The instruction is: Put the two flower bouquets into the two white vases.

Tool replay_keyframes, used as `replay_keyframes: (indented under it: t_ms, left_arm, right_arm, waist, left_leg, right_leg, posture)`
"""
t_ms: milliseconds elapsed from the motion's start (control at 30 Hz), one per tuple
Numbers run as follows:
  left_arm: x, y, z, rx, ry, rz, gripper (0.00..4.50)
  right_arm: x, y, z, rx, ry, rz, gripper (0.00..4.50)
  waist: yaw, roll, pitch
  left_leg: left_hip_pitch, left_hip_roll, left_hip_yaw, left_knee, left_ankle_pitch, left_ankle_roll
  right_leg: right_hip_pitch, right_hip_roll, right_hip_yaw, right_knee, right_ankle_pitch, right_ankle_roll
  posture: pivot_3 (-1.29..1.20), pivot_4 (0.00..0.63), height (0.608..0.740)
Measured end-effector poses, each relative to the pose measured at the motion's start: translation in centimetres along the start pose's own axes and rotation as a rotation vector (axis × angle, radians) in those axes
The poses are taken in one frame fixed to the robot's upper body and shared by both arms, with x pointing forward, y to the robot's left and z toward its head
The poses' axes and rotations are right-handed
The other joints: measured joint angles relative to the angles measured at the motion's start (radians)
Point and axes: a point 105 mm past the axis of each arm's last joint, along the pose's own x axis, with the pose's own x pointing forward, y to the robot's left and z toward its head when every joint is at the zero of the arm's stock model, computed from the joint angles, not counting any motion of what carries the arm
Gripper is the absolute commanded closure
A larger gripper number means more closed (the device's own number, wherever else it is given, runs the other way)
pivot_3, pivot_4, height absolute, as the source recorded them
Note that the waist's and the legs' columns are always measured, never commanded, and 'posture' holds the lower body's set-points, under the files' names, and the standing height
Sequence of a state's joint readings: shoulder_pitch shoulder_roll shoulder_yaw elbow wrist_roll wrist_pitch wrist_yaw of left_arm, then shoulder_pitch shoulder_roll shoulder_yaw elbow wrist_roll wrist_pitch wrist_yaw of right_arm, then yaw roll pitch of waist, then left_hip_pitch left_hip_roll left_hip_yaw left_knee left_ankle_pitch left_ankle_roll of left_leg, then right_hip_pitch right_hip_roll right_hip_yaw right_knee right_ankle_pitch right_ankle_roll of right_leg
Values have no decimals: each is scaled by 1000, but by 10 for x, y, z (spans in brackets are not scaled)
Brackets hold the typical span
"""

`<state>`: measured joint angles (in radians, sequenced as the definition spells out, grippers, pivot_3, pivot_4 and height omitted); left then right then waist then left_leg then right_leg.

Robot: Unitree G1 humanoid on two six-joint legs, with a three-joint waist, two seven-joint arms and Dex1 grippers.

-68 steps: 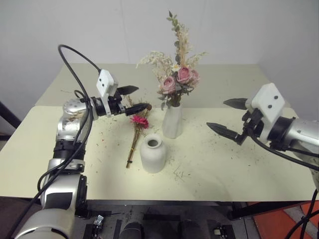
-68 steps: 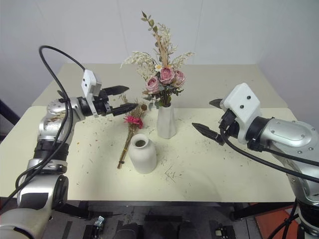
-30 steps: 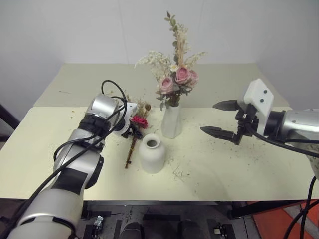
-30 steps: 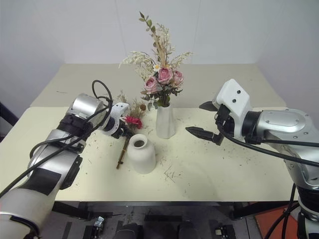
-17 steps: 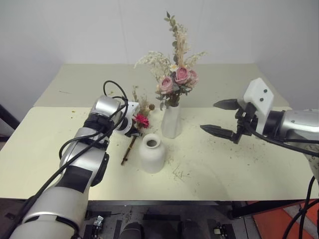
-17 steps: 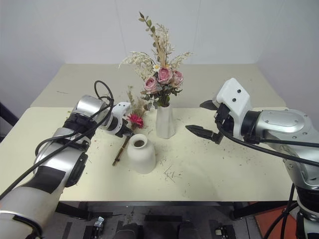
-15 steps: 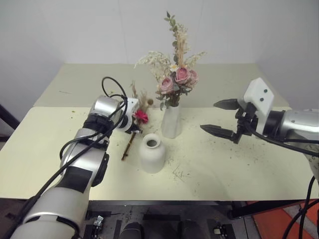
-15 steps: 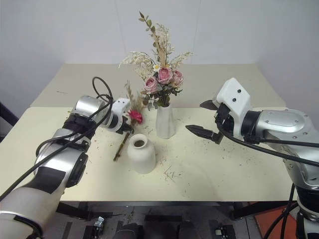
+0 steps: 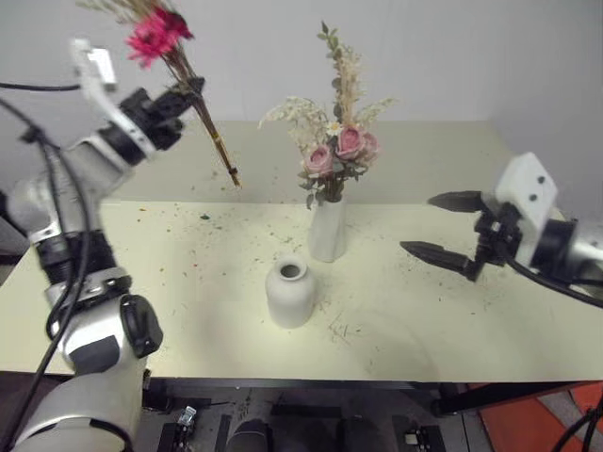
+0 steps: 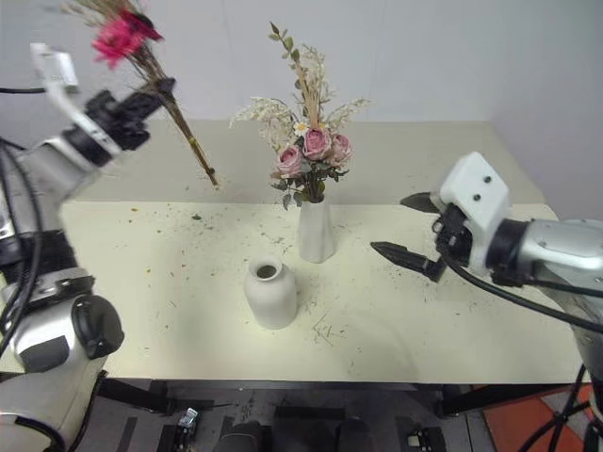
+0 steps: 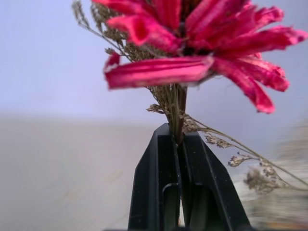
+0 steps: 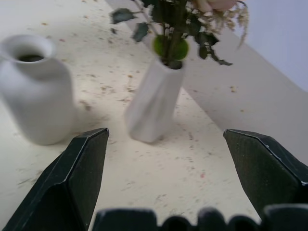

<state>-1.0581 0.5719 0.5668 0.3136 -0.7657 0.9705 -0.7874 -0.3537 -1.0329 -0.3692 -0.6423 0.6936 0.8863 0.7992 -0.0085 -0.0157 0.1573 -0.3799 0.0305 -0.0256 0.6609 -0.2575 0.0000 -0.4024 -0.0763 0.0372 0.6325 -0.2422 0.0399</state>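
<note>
Left wrist view: my left gripper [image 11: 179, 144] pinches the magenta bouquet [image 9: 179, 66] stems; it's at ten o'clock from the round vase [image 9: 290, 294]. My right gripper [image 9: 450, 226] gapes wide, empty.

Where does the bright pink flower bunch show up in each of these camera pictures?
Left eye view: the magenta bouquet is at the upper left, held up by the left claw.
Right eye view: upper left too, stems slanting down toward the table.
Left wrist view: its petals are close up, stems pinched between the black fingers.
Right wrist view: not in it.
Shared landmark: the tall vase with the pink roses.
</note>
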Motion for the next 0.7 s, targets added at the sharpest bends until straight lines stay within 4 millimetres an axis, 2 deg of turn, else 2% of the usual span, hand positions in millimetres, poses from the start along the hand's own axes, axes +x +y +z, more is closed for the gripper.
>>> replay_keyframes:
  t_ms: [133, 300, 500, 700]
  left_arm:
    - [-2, -24, -5, -105, 30, -210, 4468]
    - [7, -48, -30, -130, 146, -395, 4468]
    - [20, -63, -61, -116, 246, -532, 4468]
    - [20, -69, -87, -96, 351, -608, 4468]
  right_arm:
    - [-17, 8, 5, -16, -18, 3, 0]
    - [-26, 17, 2, -5, -4, 1, 0]
    - [-34, 26, -1, 8, 24, -24, 0]
    - [-39, 29, -6, 23, 60, -60, 0]
  waist:
    - [8, 0, 0]
    - [-4, 0, 0]
    - [-10, 0, 0]
    - [-8, -1, 0]
  left_leg:
    - [8, 0, 0, 0, 0, 0]
    - [12, 0, 0, 0, 0, 0]
    - [12, 0, 0, 0, 0, 0]
    - [12, 0, 1, 0, 0, 0]
  right_leg:
    - [9, 0, -1, -4, 0, 1]
    - [12, 0, -1, -4, -1, 1]
    - [12, 1, 1, -4, -1, 1]
    - [12, 1, 1, -5, -1, 1]
  posture:
    - [0, 150, 740]
    - [0, 150, 740]
    - [0, 150, 740]
    - [0, 150, 740]
